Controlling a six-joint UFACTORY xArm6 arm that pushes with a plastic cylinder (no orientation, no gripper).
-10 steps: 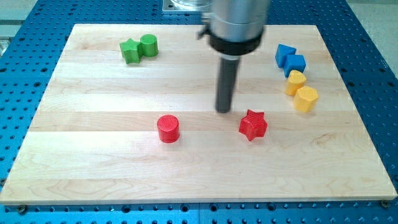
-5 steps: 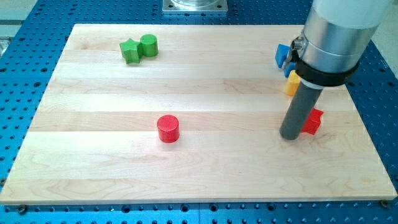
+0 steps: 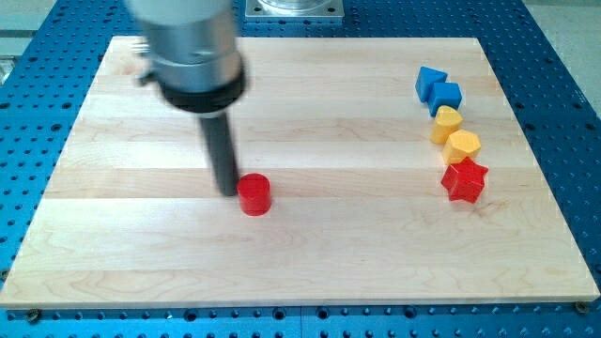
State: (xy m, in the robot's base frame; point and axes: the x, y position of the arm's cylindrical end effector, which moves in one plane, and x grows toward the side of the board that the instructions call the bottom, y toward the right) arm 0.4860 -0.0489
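My tip rests on the wooden board left of centre. It stands just left of the red cylinder, touching it or almost so. The red star lies far off at the view's right, directly below two yellow blocks. Above those sit two blue blocks. The arm's body covers the board's top left, so the green blocks seen earlier are hidden.
The board lies on a blue perforated table. A grey metal mount sits at the view's top edge, centre.
The rod swept from the view's right, where it had pushed the red star under the yellow blocks, across to the left side of the red cylinder. The arm now hides the green blocks.
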